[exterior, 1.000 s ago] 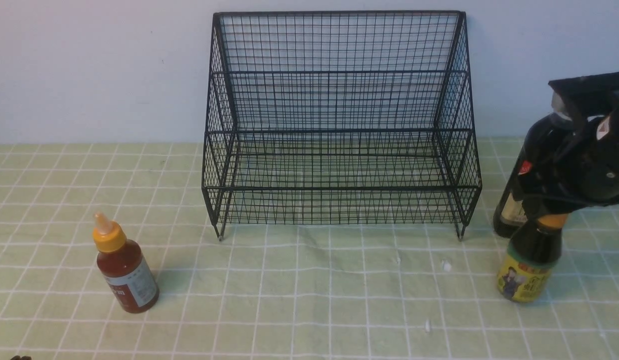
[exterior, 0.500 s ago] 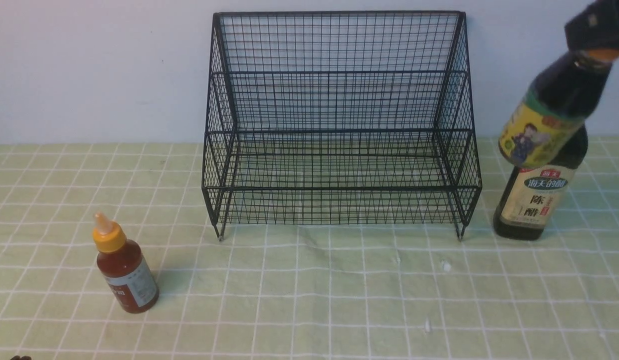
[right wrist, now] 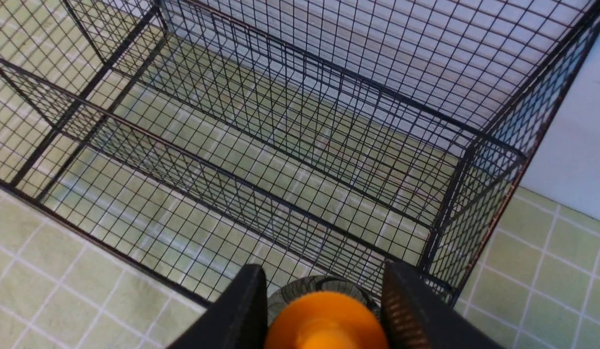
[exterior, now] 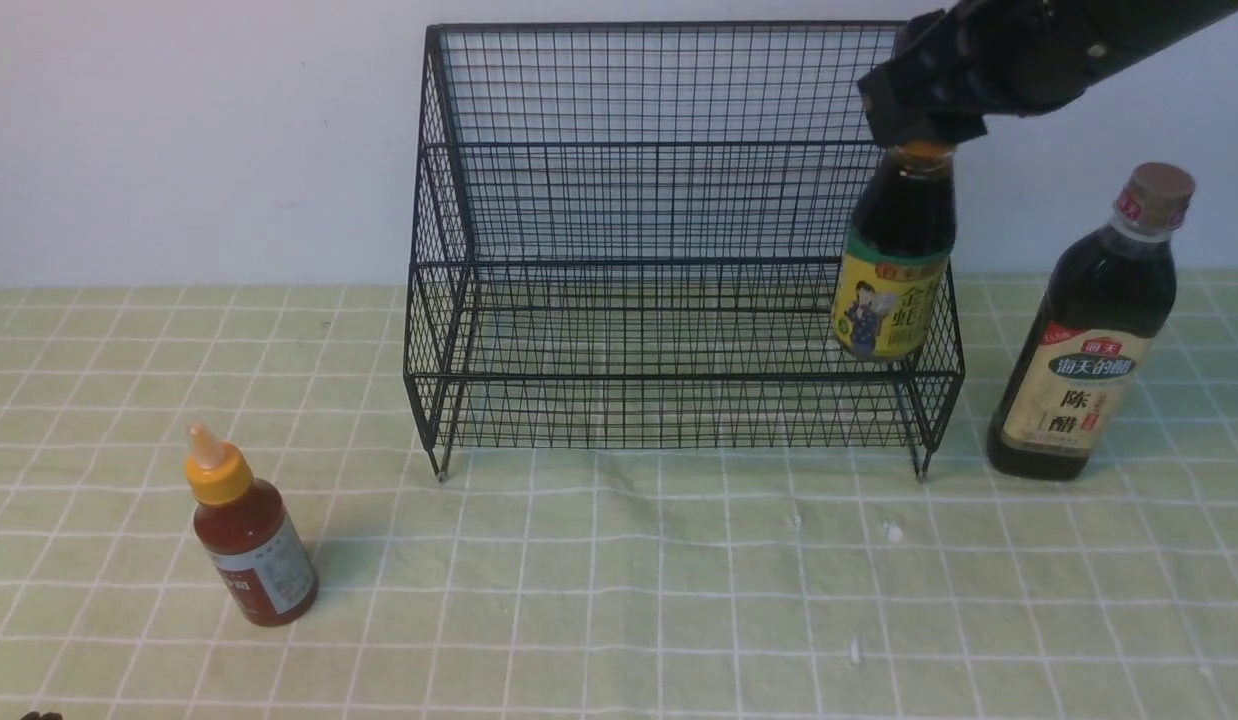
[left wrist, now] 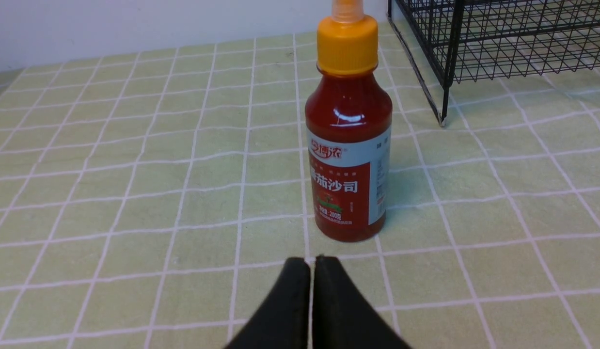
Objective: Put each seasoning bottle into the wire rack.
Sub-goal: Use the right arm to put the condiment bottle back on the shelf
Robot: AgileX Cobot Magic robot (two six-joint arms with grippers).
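Front view: we count 3 bottles, 1 rack and 1 gripper. The black right gripper (exterior: 919, 125) pinches the orange cap of the small dark bottle with the yellow label (exterior: 894, 265). It hangs upright, off the green checked cloth (exterior: 619, 600), at the right end of the black 2-tier wire-mesh rack (exterior: 669, 200). The tall dark bottle with the tan cap (exterior: 1084, 340) stands just right of the rack, apart from it. The small red-sauce bottle with the orange nozzle cap (exterior: 249, 545) stands front left, well apart, with open cloth between.

Left wrist view: 1 bottle, the red one, nozzle tip cut off. The left gripper (left wrist: 311, 271) has its 2 fingers pressed together, holding nothing.

Right wrist view: 2 fingers clamp the cap, which hides the body. We cannot tell whether the bottle hangs over the lower tier or just before its front rail.
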